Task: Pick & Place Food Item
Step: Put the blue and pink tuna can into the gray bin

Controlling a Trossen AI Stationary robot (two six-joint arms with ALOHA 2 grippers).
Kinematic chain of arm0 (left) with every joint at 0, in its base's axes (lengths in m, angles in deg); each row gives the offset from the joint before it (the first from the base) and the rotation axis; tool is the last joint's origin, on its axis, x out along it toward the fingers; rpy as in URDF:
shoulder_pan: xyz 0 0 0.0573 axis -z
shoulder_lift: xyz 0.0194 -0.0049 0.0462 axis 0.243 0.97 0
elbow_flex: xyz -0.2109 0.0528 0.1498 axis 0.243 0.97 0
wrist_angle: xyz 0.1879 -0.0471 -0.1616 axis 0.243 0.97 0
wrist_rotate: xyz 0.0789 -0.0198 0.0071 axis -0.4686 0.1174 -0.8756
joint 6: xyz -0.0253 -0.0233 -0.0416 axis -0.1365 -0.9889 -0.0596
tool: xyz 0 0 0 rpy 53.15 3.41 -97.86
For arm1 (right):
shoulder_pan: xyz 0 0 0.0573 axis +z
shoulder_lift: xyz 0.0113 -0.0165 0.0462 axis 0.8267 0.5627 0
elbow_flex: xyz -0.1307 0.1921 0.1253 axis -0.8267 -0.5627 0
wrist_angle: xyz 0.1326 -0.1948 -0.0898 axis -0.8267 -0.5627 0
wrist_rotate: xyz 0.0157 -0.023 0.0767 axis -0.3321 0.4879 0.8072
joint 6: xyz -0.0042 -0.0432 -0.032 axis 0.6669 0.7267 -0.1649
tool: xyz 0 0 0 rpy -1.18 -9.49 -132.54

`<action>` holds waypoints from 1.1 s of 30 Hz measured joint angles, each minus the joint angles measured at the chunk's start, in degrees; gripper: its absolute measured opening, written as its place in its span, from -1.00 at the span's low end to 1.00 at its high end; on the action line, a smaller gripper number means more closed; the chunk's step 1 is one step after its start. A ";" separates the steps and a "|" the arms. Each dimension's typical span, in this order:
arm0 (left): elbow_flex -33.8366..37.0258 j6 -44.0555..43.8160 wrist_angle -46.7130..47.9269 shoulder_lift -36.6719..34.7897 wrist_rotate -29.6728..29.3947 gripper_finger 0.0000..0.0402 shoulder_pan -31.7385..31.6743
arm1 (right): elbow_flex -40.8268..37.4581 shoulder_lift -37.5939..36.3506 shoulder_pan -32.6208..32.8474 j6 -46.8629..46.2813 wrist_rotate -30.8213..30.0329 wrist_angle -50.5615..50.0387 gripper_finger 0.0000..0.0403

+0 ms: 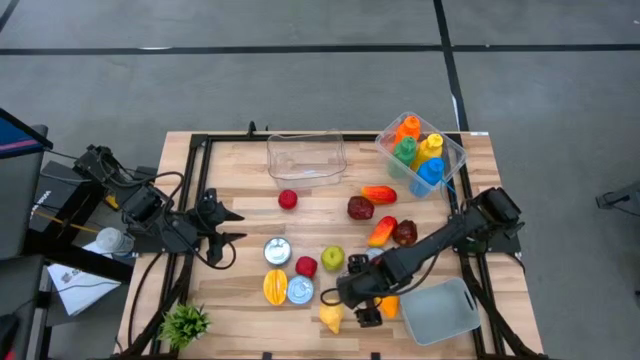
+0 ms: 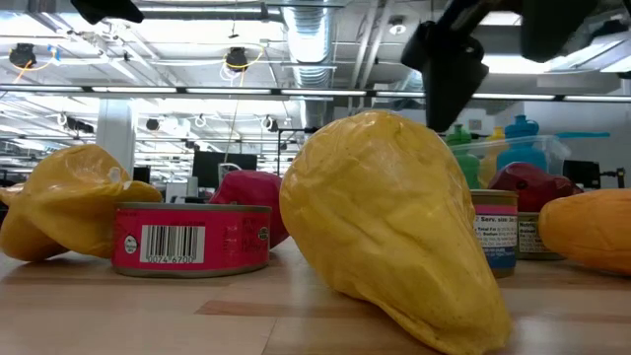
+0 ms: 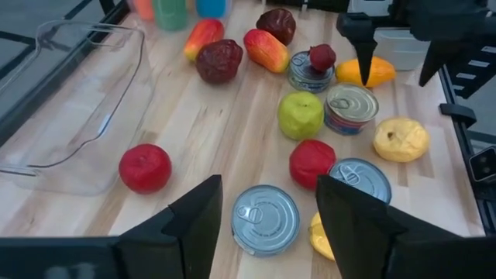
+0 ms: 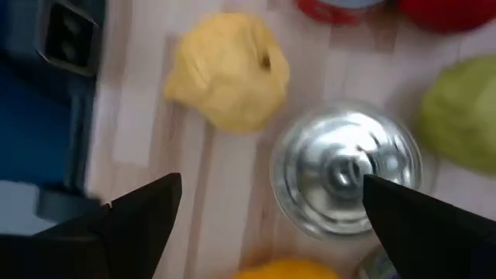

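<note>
Fingers of the right gripper stood spread wide and held nothing, poised over the near end of the table with a silver can between them and a yellow fruit just past it at about eleven o'clock in the wrist view. From overhead the right gripper sat at the centre of the food cluster, much nearer it than the left gripper, which waited open and empty at the nine o'clock edge. Which item it would take could not be told. Farther off at twelve o'clock lay the clear container. The low view was partly blocked by the yellow fruit.
</note>
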 joint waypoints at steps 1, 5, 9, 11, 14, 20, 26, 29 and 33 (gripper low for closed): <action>0.00 0.00 -0.13 -0.02 0.00 -0.01 -0.02 | 0.00 0.00 -0.23 0.09 -0.15 -0.14 0.94; 0.20 -0.09 -0.70 -0.02 -0.04 0.00 -0.01 | -0.01 0.00 0.30 -0.55 -7.88 -3.39 0.94; 2.70 -0.02 -4.53 -0.02 -0.51 0.00 -0.01 | -0.04 -0.02 4.42 0.24 -18.60 -2.09 0.90; 4.13 0.00 -6.02 -0.02 -0.57 -0.01 -0.02 | -0.06 -0.01 6.77 0.27 -22.45 -1.71 0.87; 5.94 0.00 -7.19 0.00 -0.57 -0.02 -0.02 | 0.12 2.11 9.21 0.26 -24.95 0.54 0.82; 8.53 -0.03 -10.70 0.00 -0.81 -0.05 0.00 | -0.08 8.94 10.78 0.26 -25.79 0.14 0.72; 8.79 -0.11 -12.48 -0.02 -0.77 -0.04 -0.01 | 0.00 13.30 10.69 -0.02 -32.42 0.21 0.48; 8.79 -0.12 -12.94 -0.02 -0.76 -0.04 -0.01 | 0.10 13.78 10.76 -1.52 -33.86 0.08 0.22; 8.79 -0.13 -13.00 -0.02 -0.74 -0.07 -0.02 | 0.27 13.59 10.73 -2.56 -34.19 -0.08 -0.34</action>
